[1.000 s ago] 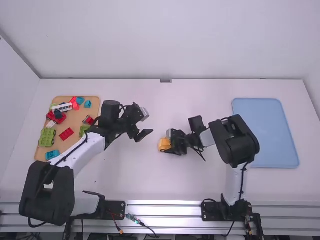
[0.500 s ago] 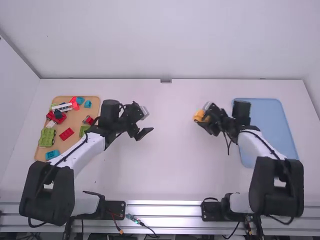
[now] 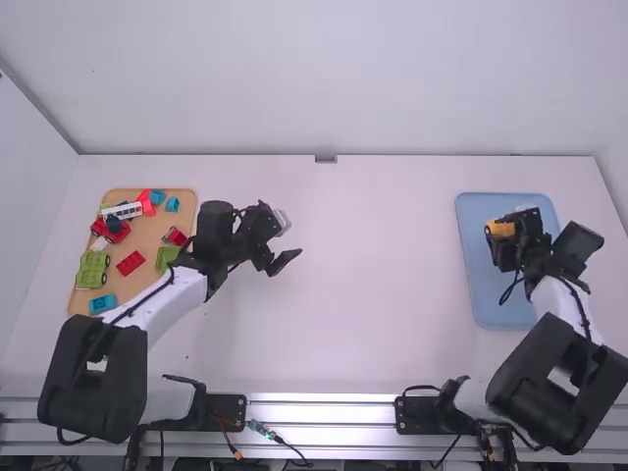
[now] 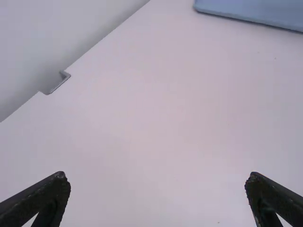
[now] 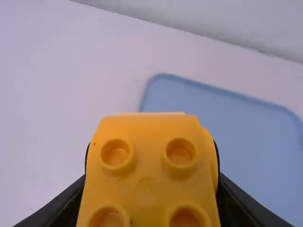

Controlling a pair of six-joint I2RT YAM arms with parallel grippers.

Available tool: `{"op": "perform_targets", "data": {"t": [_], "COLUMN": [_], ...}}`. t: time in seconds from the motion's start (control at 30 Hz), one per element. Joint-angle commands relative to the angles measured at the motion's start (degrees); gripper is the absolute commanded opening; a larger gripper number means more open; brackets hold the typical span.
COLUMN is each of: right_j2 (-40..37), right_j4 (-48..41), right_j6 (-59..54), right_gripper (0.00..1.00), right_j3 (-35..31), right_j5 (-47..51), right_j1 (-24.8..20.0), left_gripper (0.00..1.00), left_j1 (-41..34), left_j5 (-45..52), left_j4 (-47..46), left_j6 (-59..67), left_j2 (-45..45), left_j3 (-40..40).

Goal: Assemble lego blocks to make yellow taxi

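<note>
Yellow block (image 3: 500, 229) now over tray (image 3: 485, 306), clamped in right gripper (image 3: 504, 235), studs (image 5: 118, 153) in wrist view

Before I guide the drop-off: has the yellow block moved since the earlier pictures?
Yes. In the high view, the yellow block has gone right, from left of the blue tray to over it.
</note>
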Motion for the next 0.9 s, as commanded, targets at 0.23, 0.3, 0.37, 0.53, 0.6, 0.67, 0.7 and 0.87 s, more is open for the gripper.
{"op": "perform_targets", "data": {"t": [0.23,0.3,0.37,0.53,0.6,0.67,0.7,0.87], "right_j2": [17.68,20.89,23.52,24.83,24.83,24.76,24.76,23.54], "right_j4": [13.21,17.23,20.27,21.34,21.39,21.12,21.04,21.12], "right_j6": [4.76,6.84,8.74,9.51,9.51,9.62,10.10,17.14], "right_gripper": [0.33,0.34,0.42,0.73,0.88,0.99,0.99,0.99], "right_j3": [0.44,0.44,0.57,0.55,0.55,0.52,0.52,0.61], "right_j5": [-2.58,-2.51,-2.47,-1.70,-0.04,1.22,1.38,1.88], "right_j1": [-3.23,-2.99,-3.13,-3.26,-3.28,-2.91,-2.75,-2.51], "left_gripper": [0.99,0.99,0.99,0.99,0.99,0.99,0.99,0.99], "left_j1": [0.26,0.31,0.31,0.33,0.31,0.33,0.33,0.31], "left_j5": [-0.13,-2.43,-3.96,-3.72,-3.74,-3.72,-3.74,-8.48], "left_j4": [2.58,3.39,3.89,3.91,3.93,3.98,4.02,6.71], "left_j6": [-3.07,-6.35,-8.10,-7.88,-7.88,-7.90,-7.90,-15.16], "left_j2": [-0.04,-0.04,-0.04,-0.04,-0.04,-0.04,-0.04,-0.04], "left_j3": [-2.49,-2.51,-2.49,-2.49,-2.49,-2.49,-2.49,-2.49]}}
